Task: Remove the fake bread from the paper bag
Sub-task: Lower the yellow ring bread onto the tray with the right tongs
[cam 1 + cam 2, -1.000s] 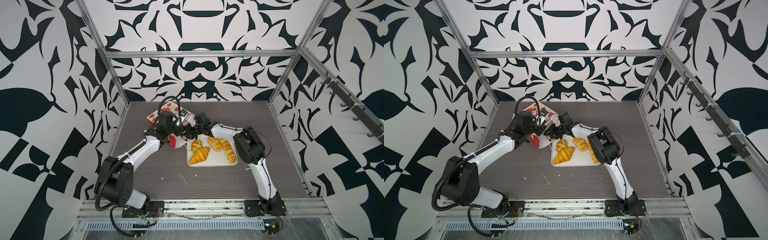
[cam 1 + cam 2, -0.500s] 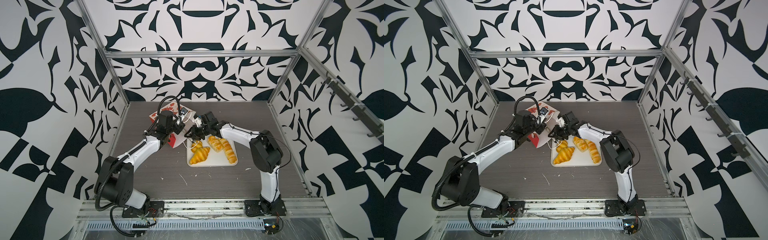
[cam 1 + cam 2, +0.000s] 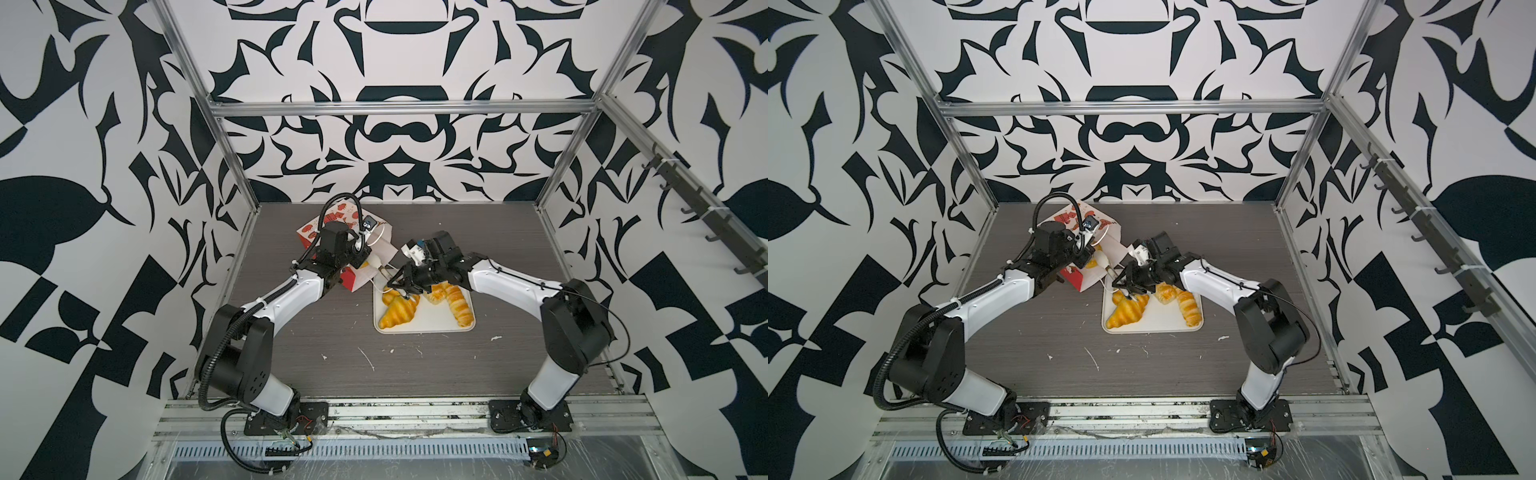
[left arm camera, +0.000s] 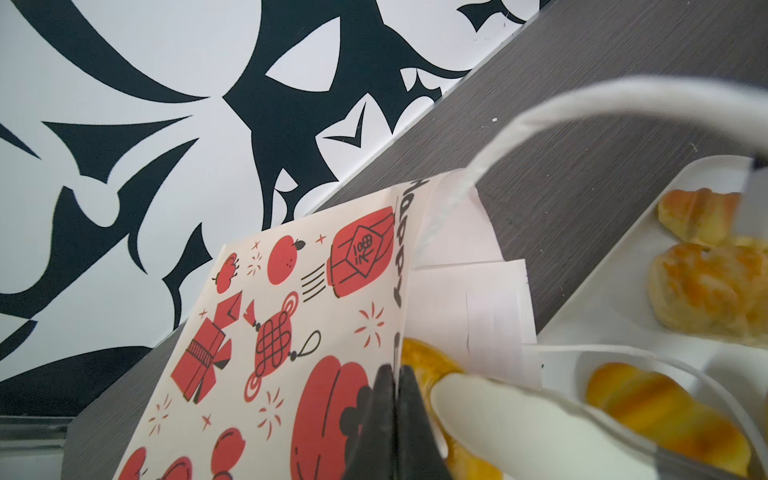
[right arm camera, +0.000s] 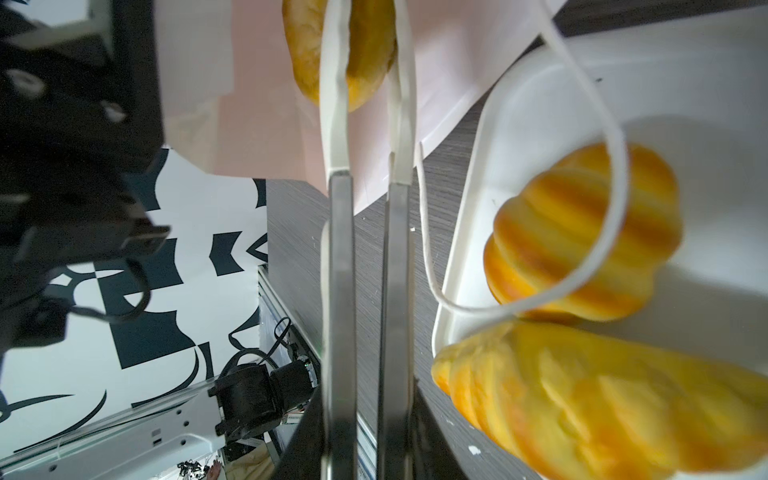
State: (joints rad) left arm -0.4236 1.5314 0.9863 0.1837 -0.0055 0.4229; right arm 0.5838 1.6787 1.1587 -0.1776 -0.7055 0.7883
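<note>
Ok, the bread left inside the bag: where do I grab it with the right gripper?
Probably its rounded near end, fingers either side of its narrow width. The bread lies just inside the paper bag, which is tipped on its side with the mouth facing the tray; come in level through that mouth.

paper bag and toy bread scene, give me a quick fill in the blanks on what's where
1. The left end effector is shut on the rim of the paper bag, whose prints are ____.
2. ____ toy pastries lie on the white tray.
3. One more pastry sits inside the ____.
4. A string handle of the bag droops over the ridged pastry on the ____.
Missing words: red; four; bag; tray
</note>
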